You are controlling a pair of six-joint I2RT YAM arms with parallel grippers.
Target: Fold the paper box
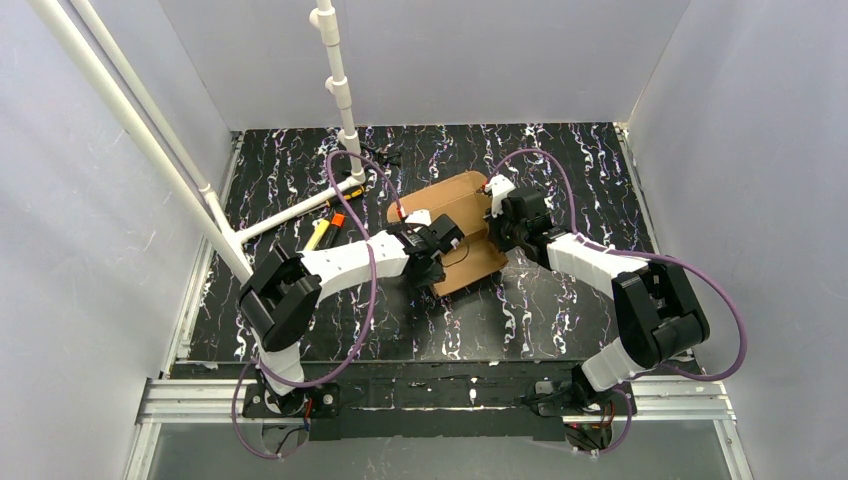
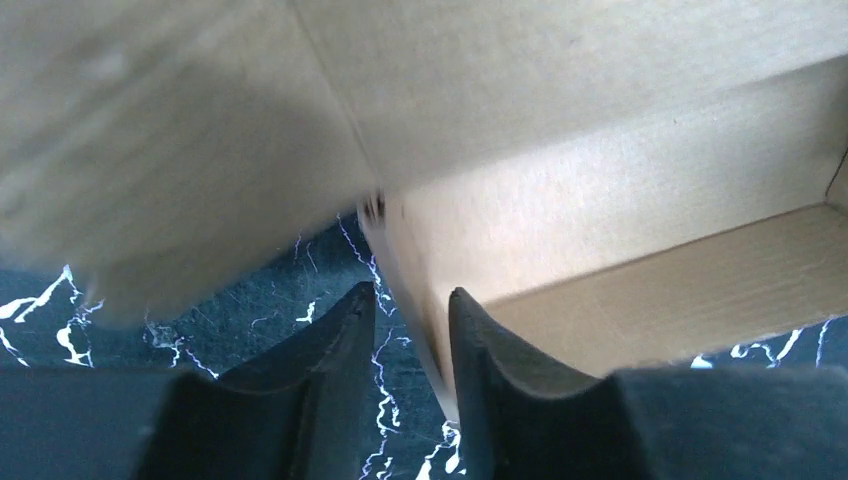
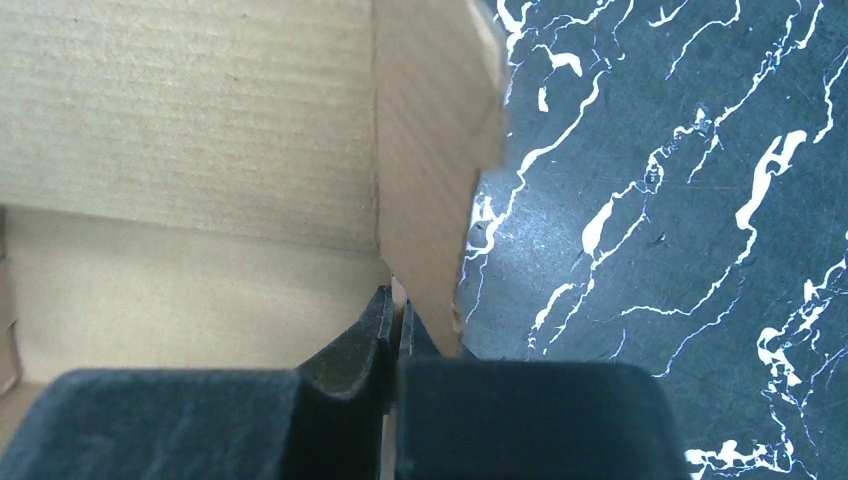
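Matt brown corrugated cardboard, finely ribbed, for the paper box (image 3: pixel 180 130); smooth, slightly glossy black-and-white marbled surface (image 3: pixel 680 200).

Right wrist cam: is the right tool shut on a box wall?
Yes: the right tool has its fingers pressed together on the edge of an upright wall of the box.

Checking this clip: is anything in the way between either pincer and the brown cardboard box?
Nothing visible. The right pincer is shut on a raised wall of the plain brown cardboard box, and the left pincer straddles another wall's edge, jaws slightly apart.
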